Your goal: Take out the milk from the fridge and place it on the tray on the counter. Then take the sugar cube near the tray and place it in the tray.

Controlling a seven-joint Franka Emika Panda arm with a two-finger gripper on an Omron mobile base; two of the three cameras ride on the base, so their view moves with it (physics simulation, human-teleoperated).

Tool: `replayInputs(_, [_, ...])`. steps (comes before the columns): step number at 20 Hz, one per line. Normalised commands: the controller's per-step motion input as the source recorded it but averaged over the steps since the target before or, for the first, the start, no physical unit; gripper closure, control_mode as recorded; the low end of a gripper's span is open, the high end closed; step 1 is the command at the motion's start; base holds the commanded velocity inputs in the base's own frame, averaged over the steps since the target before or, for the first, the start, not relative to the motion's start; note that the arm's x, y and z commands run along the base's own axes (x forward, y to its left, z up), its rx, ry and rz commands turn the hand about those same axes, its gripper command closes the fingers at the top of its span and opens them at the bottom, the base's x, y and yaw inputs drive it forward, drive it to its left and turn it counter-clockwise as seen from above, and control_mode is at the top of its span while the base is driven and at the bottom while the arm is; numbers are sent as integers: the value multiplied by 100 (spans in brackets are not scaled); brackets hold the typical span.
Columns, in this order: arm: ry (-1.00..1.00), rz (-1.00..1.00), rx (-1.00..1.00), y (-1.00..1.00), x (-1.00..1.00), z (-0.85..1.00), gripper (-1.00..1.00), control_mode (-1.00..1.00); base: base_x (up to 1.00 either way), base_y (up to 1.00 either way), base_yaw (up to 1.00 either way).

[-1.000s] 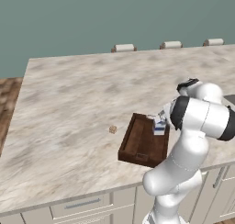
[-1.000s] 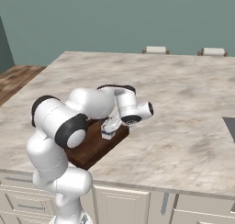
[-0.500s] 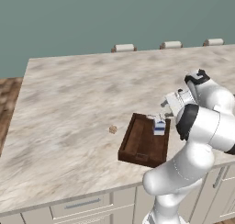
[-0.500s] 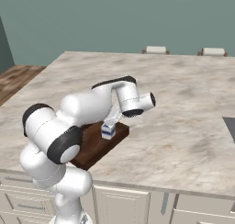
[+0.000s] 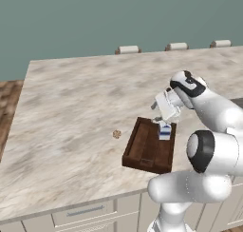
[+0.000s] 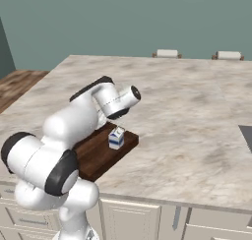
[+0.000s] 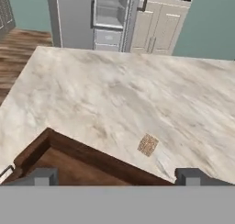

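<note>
The bench [image 5: 71, 107], a broad marbled beige-grey top over cream cabinets, spreads across both base views, and in the hand view the fridge [image 7: 110, 19] stands beyond its far edge with its door open and white shelves showing. Pale chair backs [image 5: 128, 50] line the far side of the bench in the left base view. The white arm bends over the near part of the bench, its hand held above the far end of the tray [image 5: 147, 148], a shallow dark-brown wooden rectangle lying near the bench's front edge. The gripper [image 7: 117, 175] looks down across the tray's rim, and its two dark fingers [image 7: 43, 176] stand spread wide apart with nothing between them, so the hold is released. The milk [image 5: 164, 130] stands upright inside the tray at its far end, just below the hand and apart from the fingers; the right base view shows the same small white carton with its blue band. The sugar cube [image 5: 116, 134] lies on the bare bench just beside the tray's left side, outside the rim and apart from it.
</note>
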Motion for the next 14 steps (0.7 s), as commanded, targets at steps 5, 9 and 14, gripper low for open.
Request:
replayInputs(5, [0, -16, -23, 99, 1, 0, -100, -100, 0, 0, 0])
replayInputs(9, [0, -15, -15, 83, 6, 0, -100, -100, 0, 0, 0])
replayInputs(14, [9, -11, -13, 67, 21, 0, -100, -100, 0, 0, 0])
